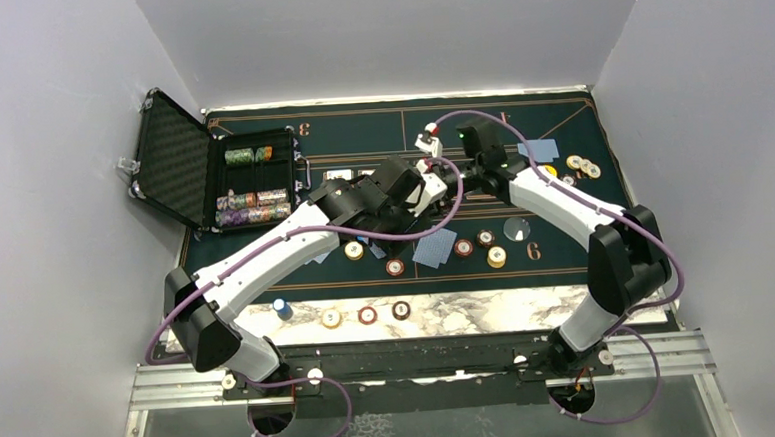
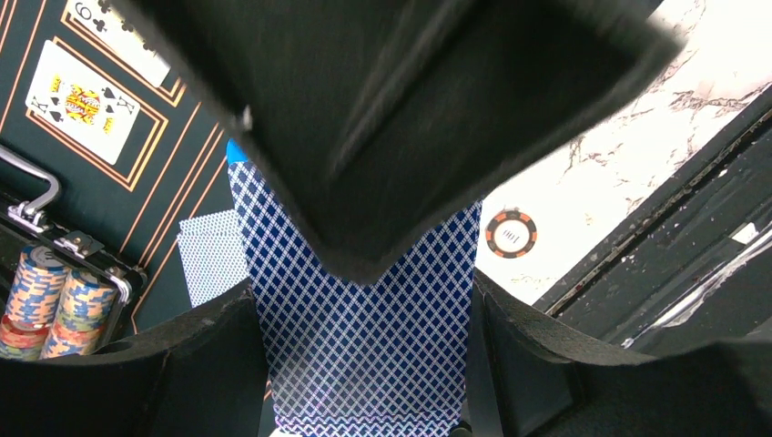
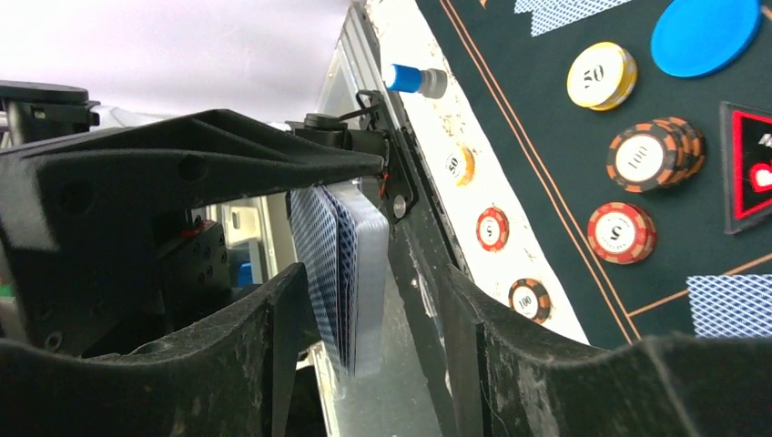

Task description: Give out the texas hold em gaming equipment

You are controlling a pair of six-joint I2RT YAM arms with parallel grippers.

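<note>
**Mid-deal over the felt:** the left tool pinches the blue-backed deck by its long edges, one finger pressed to each side. The right tool stands spread astride the same pack, with a sliver of gap showing between the cards and one of its fingers.

The step in hand appears to be drawing cards off the pack for the player positions. The next move likely calls for the right tool to close on the outermost card alone and slide it clear. The left tool's pinch would need to be firm enough that the rest neither slips nor fans.

The deck hangs on edge directly between the two tools, clear of the surface below. Its backs carry a fine blue-and-white diamond lattice, and the thick pack looks slightly splayed along its white edges.

Below the tools, face-down cards and chips lie on the green mat. More chips sit on the bench behind them, toward the arm bases. Racks of chips fill the open case, out beyond the left tool's outer side.
</note>
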